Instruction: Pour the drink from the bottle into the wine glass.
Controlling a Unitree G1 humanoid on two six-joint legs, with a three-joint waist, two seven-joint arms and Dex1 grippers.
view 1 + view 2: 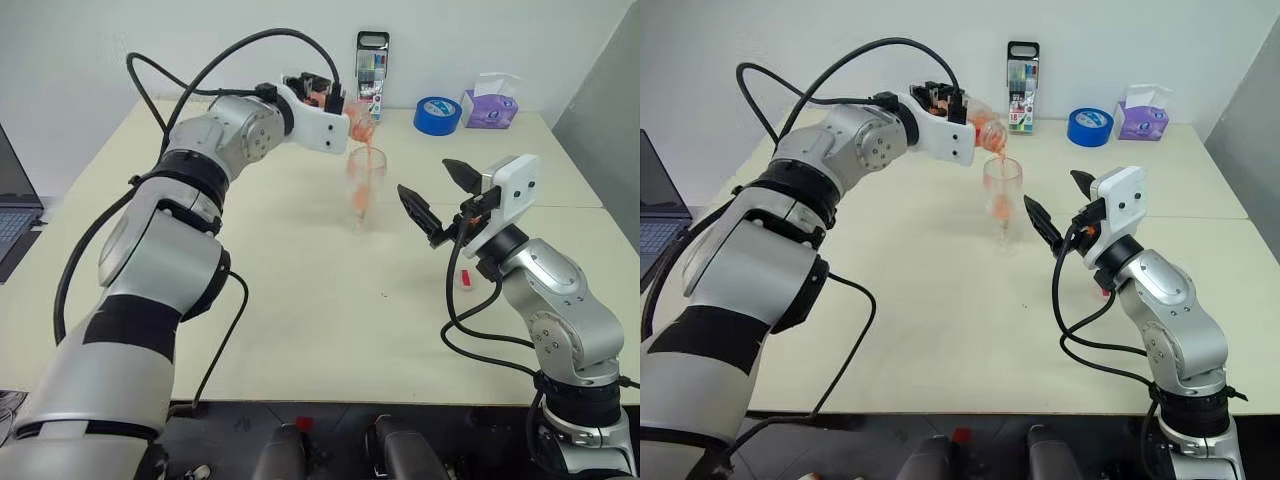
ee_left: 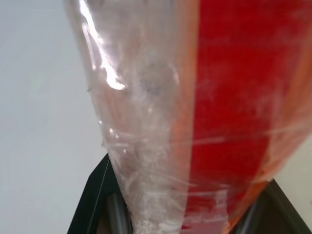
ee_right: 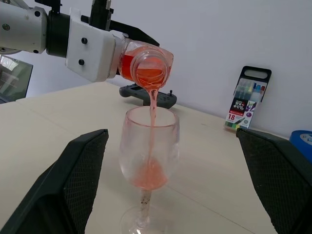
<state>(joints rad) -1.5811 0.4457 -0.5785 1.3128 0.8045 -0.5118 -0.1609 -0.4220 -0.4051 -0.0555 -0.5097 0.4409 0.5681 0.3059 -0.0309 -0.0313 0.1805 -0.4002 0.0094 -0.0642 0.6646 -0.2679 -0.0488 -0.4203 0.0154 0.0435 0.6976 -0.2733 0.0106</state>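
My left gripper (image 1: pixel 340 108) is shut on the bottle (image 3: pixel 146 66), a small clear plastic one held tipped with its open mouth over the wine glass (image 3: pixel 148 156). A thin stream of the orange drink (image 3: pixel 152 105) falls from the mouth into the bowl, where a little has pooled at the bottom. The left wrist view has the bottle's red strip (image 2: pixel 229 97) close up between the black fingers (image 2: pixel 92 195). The glass (image 1: pixel 366 180) stands upright mid-table. My right gripper (image 1: pixel 440 192) hovers open just right of the glass, with nothing between its fingers.
At the table's back edge stand a marker box (image 1: pixel 372 62), a blue tape roll (image 1: pixel 437 115) and a purple tissue box (image 1: pixel 489 108). A black controller (image 3: pixel 146 95) lies behind the glass. A laptop (image 1: pixel 15 215) sits at far left. A small red item (image 1: pixel 465 281) lies by my right arm.
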